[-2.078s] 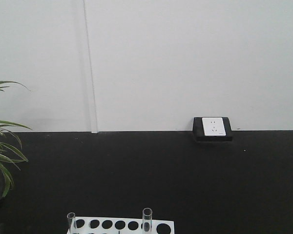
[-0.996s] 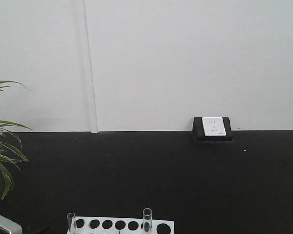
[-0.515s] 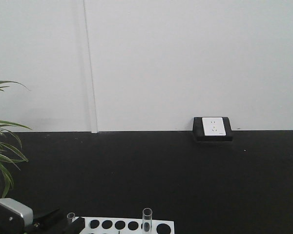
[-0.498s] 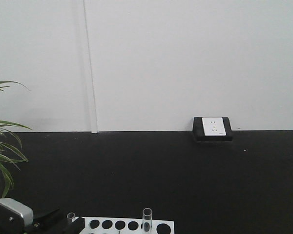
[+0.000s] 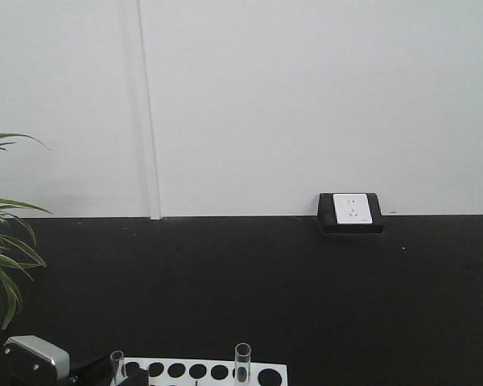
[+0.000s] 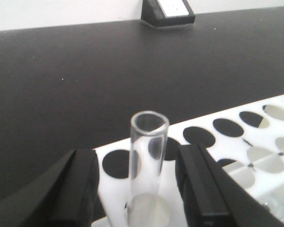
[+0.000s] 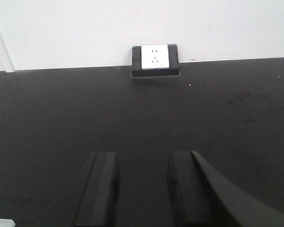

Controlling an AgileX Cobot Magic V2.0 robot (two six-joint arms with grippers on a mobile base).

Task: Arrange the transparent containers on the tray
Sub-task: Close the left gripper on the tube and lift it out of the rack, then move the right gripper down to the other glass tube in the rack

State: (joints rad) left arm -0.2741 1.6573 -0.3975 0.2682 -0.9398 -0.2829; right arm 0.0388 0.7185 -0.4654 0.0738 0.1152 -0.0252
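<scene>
Jaws spread, our left gripper (image 6: pixel 138 155) flanks (without touching) a slim clear glass test tube (image 6: pixel 149 142) in the white holed plastic rack (image 6: pixel 215 150); our right gripper (image 7: pixel 143 160) gapes empty.

The left hand (image 6: pixel 138 187) and right hand (image 7: pixel 143 189) are showing matte black, slab-like fingers (image 7: pixel 98 191). A silver-grey rounded housing (image 5: pixel 37 359), possibly dotted with screws, is capping the left arm.

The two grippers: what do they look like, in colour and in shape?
The left gripper has two thick, matte black fingers with flat inner faces and rounded tips. The right gripper has the same black, slab-like fingers. In the front view, a rounded silver-grey housing sits behind the left gripper. No cables or markings show.
</scene>
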